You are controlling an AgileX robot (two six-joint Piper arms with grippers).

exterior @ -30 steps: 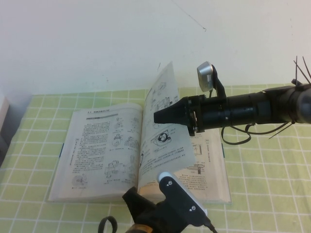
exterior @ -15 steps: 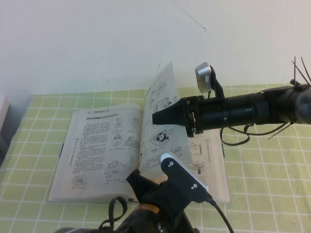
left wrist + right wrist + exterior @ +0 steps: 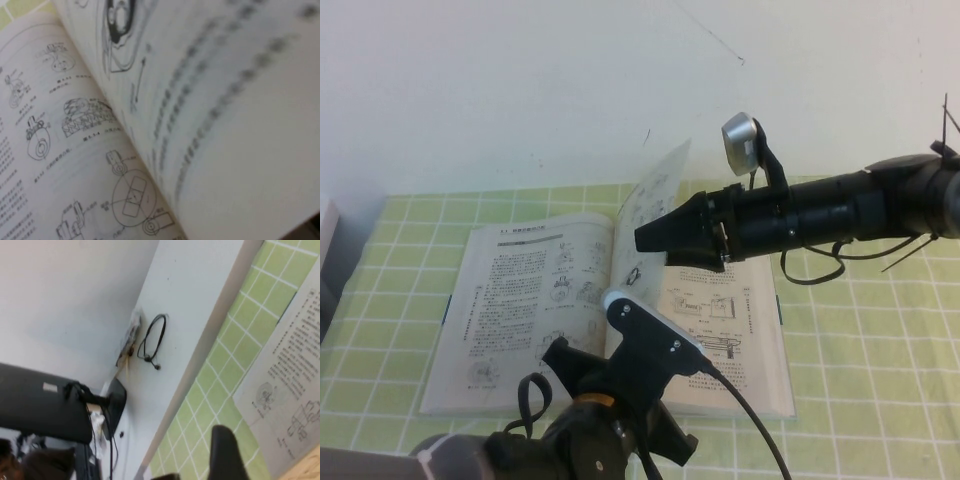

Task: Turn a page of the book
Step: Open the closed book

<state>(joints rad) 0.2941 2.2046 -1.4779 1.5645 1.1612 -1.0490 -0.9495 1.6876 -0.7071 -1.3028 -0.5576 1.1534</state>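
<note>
The book (image 3: 520, 300) lies open on a green checked cloth. One page (image 3: 658, 185) stands lifted above the spine, leaning right at its top. My right gripper (image 3: 645, 240) reaches in level from the right with its black tip against the page's near side; I see no hold on the sheet. The right wrist view shows one finger (image 3: 226, 452) over the cloth beside the book (image 3: 295, 365). My left gripper (image 3: 563, 357) is over the book's near edge by the spine. In the left wrist view the curved page (image 3: 240, 125) fills the picture, above the flat left leaf (image 3: 60, 150).
The green checked cloth (image 3: 860, 380) covers the table up to a white wall. A pale object (image 3: 325, 225) shows at the far left edge. The right arm's cables (image 3: 820, 270) hang above the cloth to the right of the book.
My left arm has moved forward and left over the book's near edge. The right gripper rose slightly. The lifted page stands higher, uncovering more of the right-hand leaf.
</note>
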